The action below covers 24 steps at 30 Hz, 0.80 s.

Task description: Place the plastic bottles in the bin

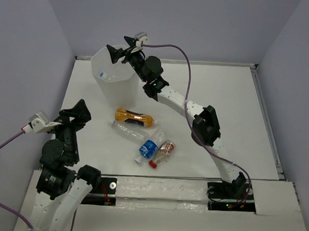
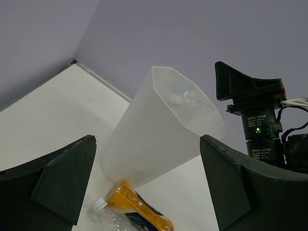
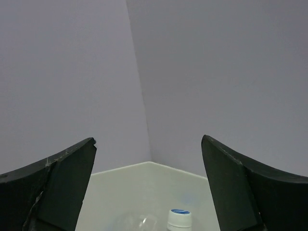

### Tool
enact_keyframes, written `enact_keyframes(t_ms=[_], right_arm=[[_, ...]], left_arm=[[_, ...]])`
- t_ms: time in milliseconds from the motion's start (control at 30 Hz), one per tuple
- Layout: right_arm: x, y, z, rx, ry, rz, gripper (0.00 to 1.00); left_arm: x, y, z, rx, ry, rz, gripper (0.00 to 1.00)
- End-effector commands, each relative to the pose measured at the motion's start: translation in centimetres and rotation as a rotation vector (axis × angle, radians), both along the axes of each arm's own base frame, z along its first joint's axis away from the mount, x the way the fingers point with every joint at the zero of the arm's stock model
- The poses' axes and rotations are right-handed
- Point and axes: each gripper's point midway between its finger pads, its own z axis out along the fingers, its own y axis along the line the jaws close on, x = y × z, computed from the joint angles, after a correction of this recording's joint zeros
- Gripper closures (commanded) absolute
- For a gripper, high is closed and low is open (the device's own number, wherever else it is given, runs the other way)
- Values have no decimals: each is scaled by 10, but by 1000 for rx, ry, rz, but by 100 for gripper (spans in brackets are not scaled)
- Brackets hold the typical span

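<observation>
The white bin (image 1: 114,77) stands at the back left. My right gripper (image 1: 122,48) hangs open and empty over its rim. The right wrist view shows its open jaws (image 3: 149,144) above the bin's inside wall (image 3: 125,187), with a white-capped bottle (image 3: 179,219) and a clear bottle (image 3: 134,224) lying inside. On the table in front of the bin lie an orange bottle (image 1: 136,116), a clear bottle (image 1: 128,129), a blue-labelled bottle (image 1: 149,148) and a red-capped bottle (image 1: 163,152). My left gripper (image 1: 81,116) is open and empty, left of them. Its wrist view shows the bin (image 2: 159,130) and the orange bottle (image 2: 139,209).
Grey walls close in the table at the left, back and right. A raised edge strip (image 1: 268,121) runs along the table's right side. The right arm (image 1: 186,104) stretches diagonally over the table from the front right to the bin.
</observation>
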Motion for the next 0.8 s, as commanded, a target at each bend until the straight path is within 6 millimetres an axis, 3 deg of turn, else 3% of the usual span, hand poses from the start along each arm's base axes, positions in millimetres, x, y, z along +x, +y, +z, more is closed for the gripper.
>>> enact_keyframes(t_ms=[0,33,67,100,133,200,233,267,300,333,367,433,467,500,533,567,600,700,767], right_arm=[[-53,-27,94,9,-157,40,4],[-56,-31,98,-8,-151,38,4],[-56,-30,84,-44,-123,41,4],[-71,-46,108,-27,-140,39,5],[-69,-45,77,-91,-75,41,7],[-77,-59,59,-131,-13,34,10],[-86,-76,34,-171,72,15,14],[-91,-83,17,-207,120,13,16],[-97,-90,-13,-235,231,27,18],[-111,-106,-12,-230,268,26,23],[-118,-113,-70,-309,376,33,25],[-138,-130,-125,-374,554,45,29],[-150,-144,-128,-364,595,40,30],[-164,-162,-177,-422,707,14,31],[-175,-172,-189,-379,785,11,31],[-186,-188,-182,-330,801,-1,31],[-201,-206,-217,-354,888,-32,29],[-223,-236,-226,-209,1007,-74,16],[-243,-250,-259,-185,1132,-100,9]], left_arm=[[6,-6,6,18,-18,-21,1],[7,-7,7,19,-19,-27,1],[7,-8,6,20,-17,-28,1],[9,-9,5,26,-12,-36,1],[10,-10,4,27,-9,-39,1],[11,-12,3,31,-4,-48,1],[12,-14,1,33,1,-53,1],[13,-14,0,32,5,-55,1],[14,-16,0,35,7,-65,1],[14,-17,0,34,6,-67,1],[15,-18,-1,41,9,-72,1],[17,-18,-2,47,12,-72,1],[18,-18,-2,48,17,-70,1],[19,-19,-3,51,18,-71,1],[20,-19,-4,54,25,-73,1],[21,-20,-4,55,27,-74,1],[22,-21,-4,57,28,-79,1],[25,-21,-6,62,39,-79,1],[28,-22,-8,65,45,-79,1]])
